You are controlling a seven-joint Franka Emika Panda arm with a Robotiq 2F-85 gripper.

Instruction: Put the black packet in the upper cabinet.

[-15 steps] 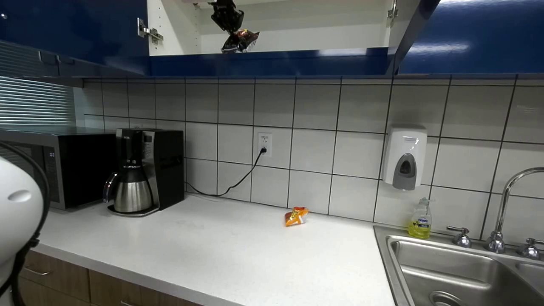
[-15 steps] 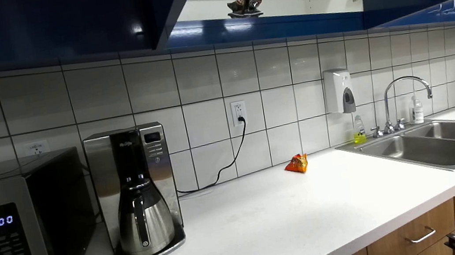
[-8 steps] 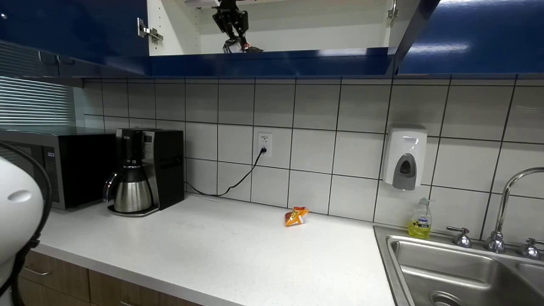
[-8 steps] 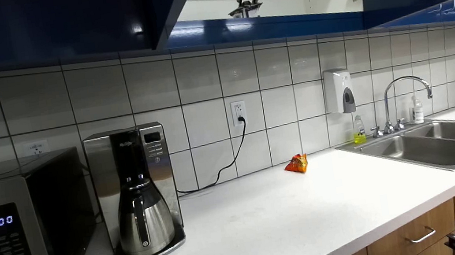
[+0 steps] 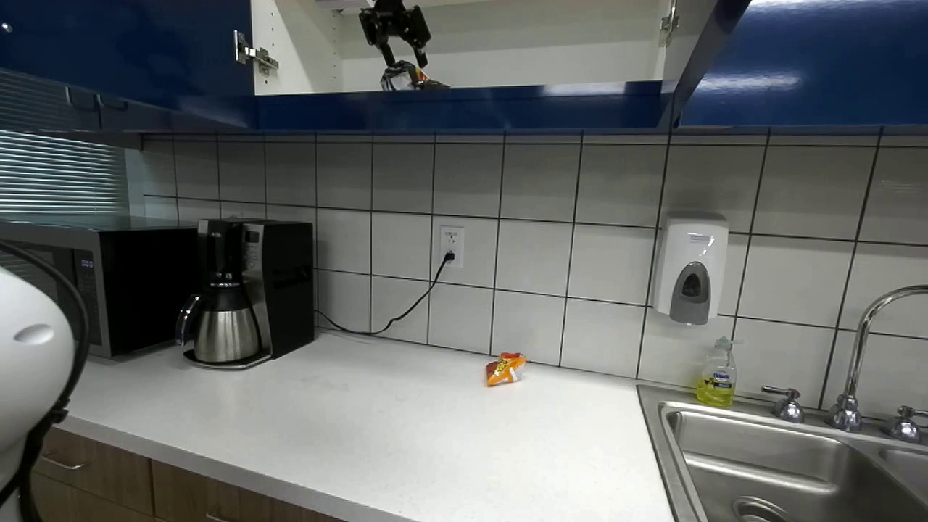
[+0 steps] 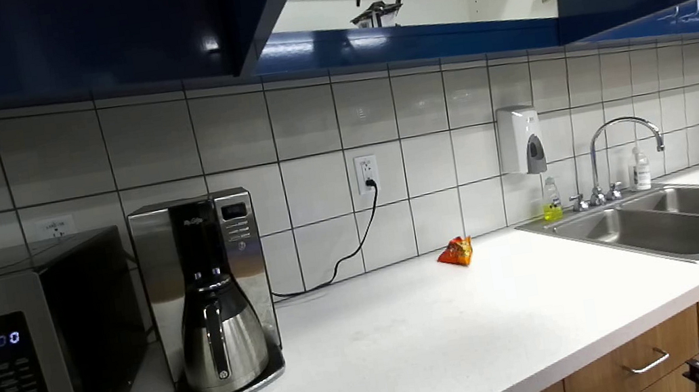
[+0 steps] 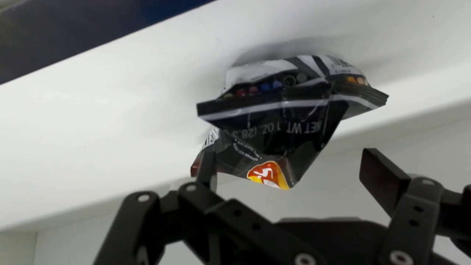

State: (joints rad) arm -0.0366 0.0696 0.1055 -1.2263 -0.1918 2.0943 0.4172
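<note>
The black packet (image 7: 279, 129), dark and shiny with a red and yellow logo, rests on the white floor of the upper cabinet (image 5: 464, 109). In both exterior views it shows just above the cabinet's blue front edge, its lower part hidden. My gripper (image 7: 290, 158) stands open above the packet with its fingers (image 7: 382, 180) spread wide. In the wrist view the left finger overlaps the packet's near corner; whether they touch I cannot tell. The right finger is apart from it. An exterior view shows the gripper (image 6: 378, 2) inside the cabinet opening, pointing down.
Cabinet doors (image 5: 123, 58) stand swung out on both sides of the opening. On the white counter (image 5: 406, 428) lies an orange packet (image 5: 505, 368) by the tiled wall. A coffee maker (image 6: 213, 297) and microwave (image 6: 23, 358) are nearby, with a sink (image 5: 754, 449) at the other end.
My gripper was shut on the packet a second ago. Its fingers have since parted and let go, and the packet has settled lower on the cabinet floor.
</note>
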